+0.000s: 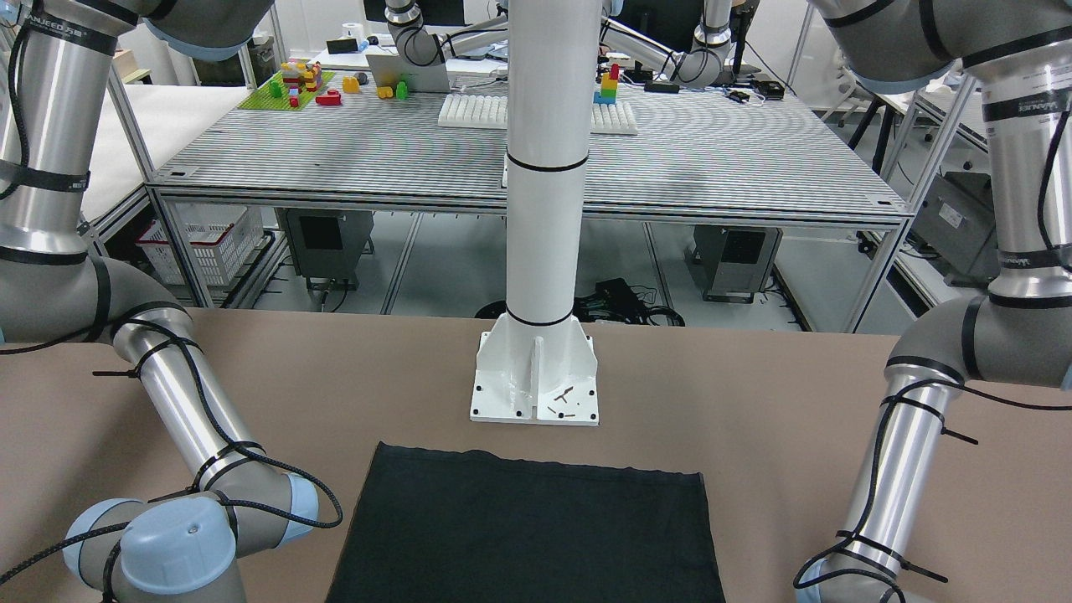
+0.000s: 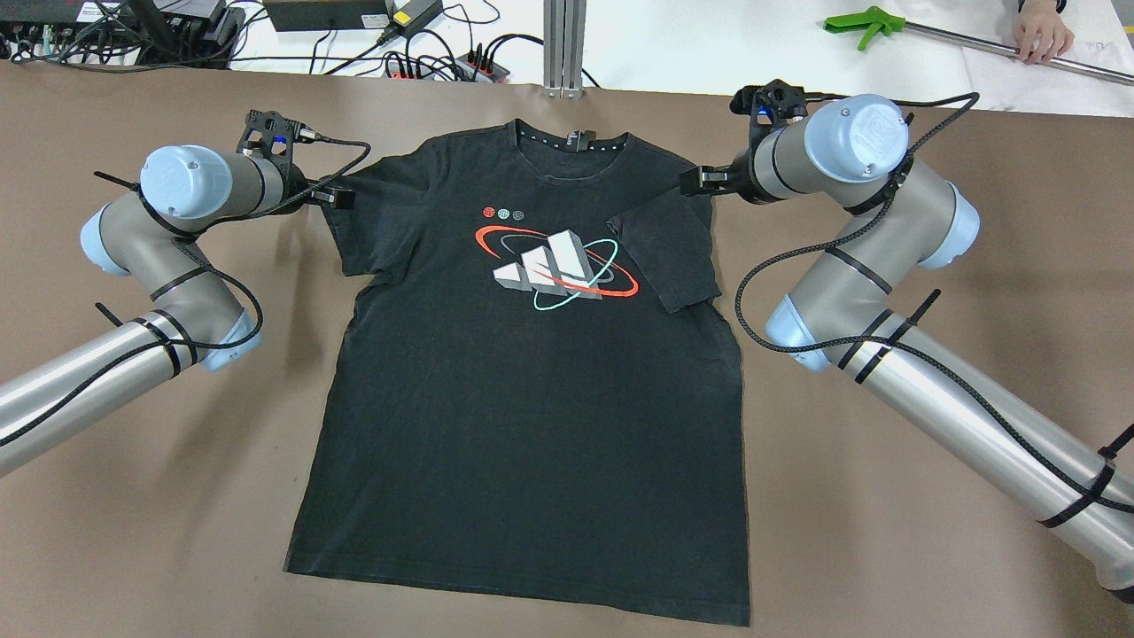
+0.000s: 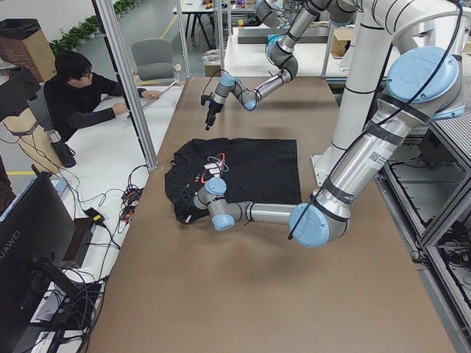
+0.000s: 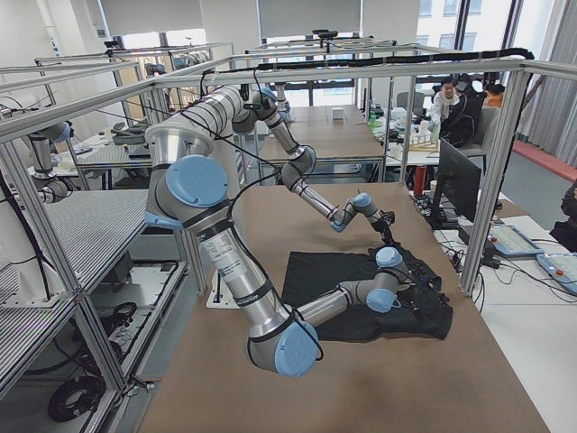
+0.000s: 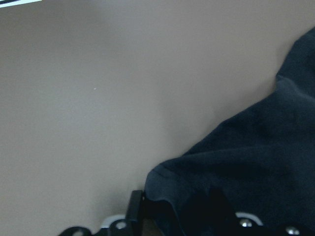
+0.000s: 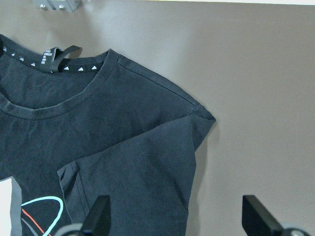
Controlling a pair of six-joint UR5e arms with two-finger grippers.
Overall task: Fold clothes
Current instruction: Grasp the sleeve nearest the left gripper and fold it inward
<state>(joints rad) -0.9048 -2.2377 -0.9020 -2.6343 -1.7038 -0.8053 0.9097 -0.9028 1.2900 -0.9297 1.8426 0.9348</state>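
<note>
A black T-shirt with a printed chest logo lies flat on the brown table, collar at the far edge; it also shows in the front-facing view. The sleeve on the overhead view's right is folded in over the chest, as the right wrist view shows. My left gripper is at the other sleeve and closing on its fabric, which drapes over the fingers. My right gripper is open and empty beside the shirt's shoulder, its fingers spread wide above the folded sleeve.
The white pillar's base plate stands just behind the shirt's hem. Power strips and cables, an aluminium post and a green clamp tool lie beyond the far edge. An operator's hand rests at far right.
</note>
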